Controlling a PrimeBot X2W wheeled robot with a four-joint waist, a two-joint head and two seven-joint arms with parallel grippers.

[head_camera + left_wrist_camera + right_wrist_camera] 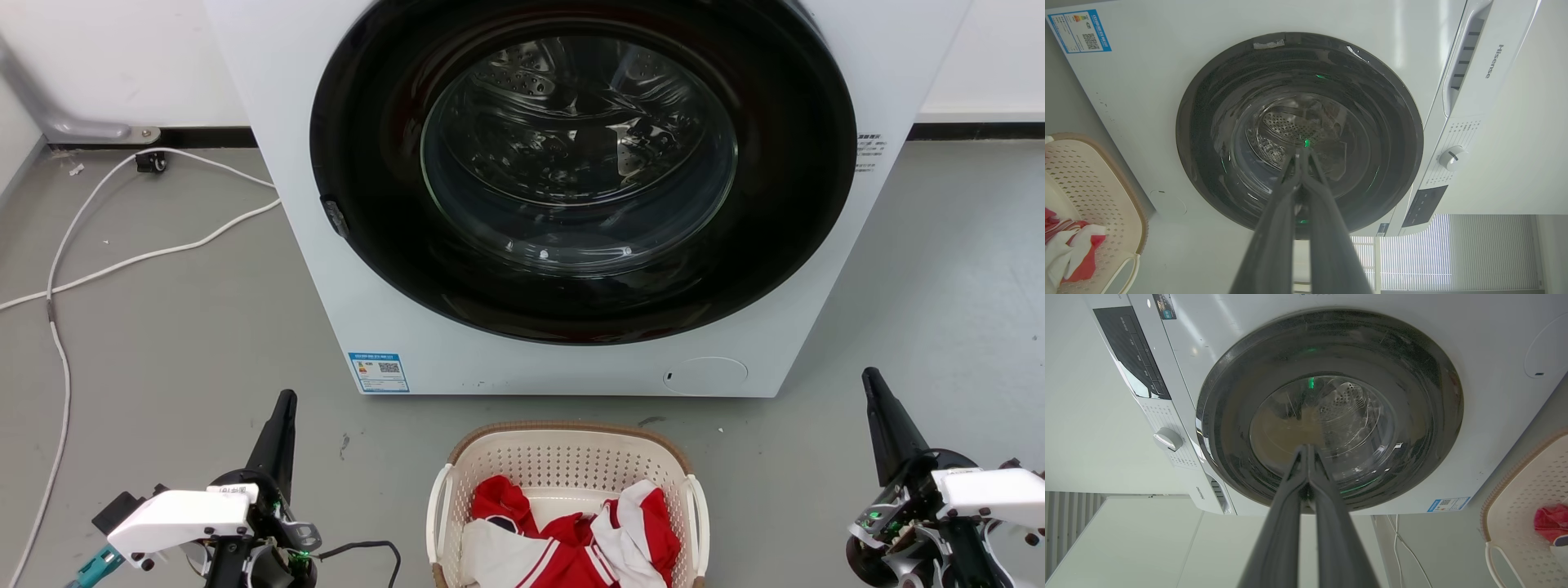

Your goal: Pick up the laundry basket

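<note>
Your left gripper (284, 402) at 7 o'clock and right gripper (870, 377) at 5 o'clock each hang empty, fingers pressed together. The laundry basket (563, 461) sits on the floor at 6 o'clock, between them, before the washing machine (343, 327). It's stiff perforated plastic holding soft red-and-white clothes (571, 547), so probably light. Take the smooth white side handles (438, 506), one per gripper.
</note>
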